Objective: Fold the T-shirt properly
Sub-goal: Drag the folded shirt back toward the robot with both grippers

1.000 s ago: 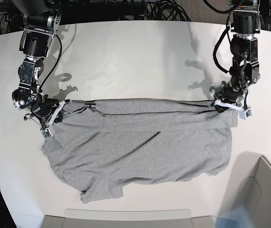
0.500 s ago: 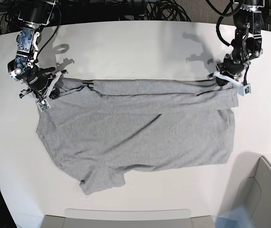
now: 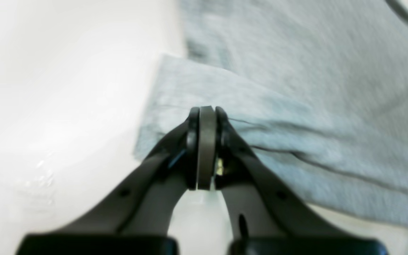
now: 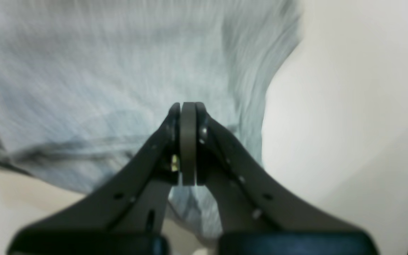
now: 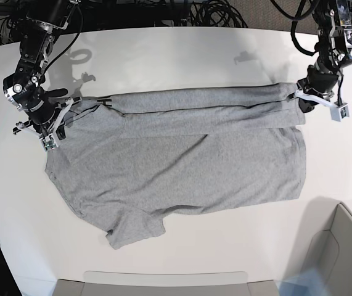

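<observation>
Both arms have drawn the T-shirt farther up the white desk, and we see left fingers and right fingers clenched on its far corners (presumably to pull the cloth taut and flat for folding).

Bright overhead light; wrist views motion-blurred, glare on table; base view sharp.

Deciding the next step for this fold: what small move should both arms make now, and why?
Probably draw both corners toward the near hem. Left gripper and right gripper have jaws shut on the T-shirt, whose far edge is only narrowly folded.
</observation>
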Motion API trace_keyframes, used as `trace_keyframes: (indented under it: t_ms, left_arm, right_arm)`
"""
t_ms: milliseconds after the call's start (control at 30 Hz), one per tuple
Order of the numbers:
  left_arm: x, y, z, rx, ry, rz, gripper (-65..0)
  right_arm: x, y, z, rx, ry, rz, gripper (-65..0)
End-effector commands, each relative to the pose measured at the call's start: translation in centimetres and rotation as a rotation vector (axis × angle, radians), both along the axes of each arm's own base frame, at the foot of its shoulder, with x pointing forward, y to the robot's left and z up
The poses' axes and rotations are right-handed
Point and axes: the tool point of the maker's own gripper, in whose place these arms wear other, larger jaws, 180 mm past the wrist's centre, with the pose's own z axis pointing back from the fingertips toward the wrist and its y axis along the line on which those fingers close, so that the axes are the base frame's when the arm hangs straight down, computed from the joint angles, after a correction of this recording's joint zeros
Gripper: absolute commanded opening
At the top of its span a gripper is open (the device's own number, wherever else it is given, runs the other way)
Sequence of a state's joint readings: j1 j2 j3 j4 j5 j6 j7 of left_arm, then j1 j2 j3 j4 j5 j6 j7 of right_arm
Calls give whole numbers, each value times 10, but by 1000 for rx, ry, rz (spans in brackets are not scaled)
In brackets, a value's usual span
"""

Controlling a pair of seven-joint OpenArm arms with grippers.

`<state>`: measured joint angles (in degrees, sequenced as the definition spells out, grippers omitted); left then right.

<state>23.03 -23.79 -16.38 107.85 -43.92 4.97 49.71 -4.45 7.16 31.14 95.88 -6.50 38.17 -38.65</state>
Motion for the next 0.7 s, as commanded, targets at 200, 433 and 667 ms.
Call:
trace_keyframes:
  t_ms: [200, 433, 667]
  left_arm:
    - [53, -54, -20, -91, -2, -123, -650]
    - [31, -58, -75, -116, 161, -122, -650]
    - [-27, -47, -100, -98, 317, -137, -650]
  right_arm:
    - [28, 26, -1, 43, -14, 62, -650]
    - [7, 17, -46, 20, 129, 44, -650]
    - [-43, 18, -72, -13, 226, 60, -650]
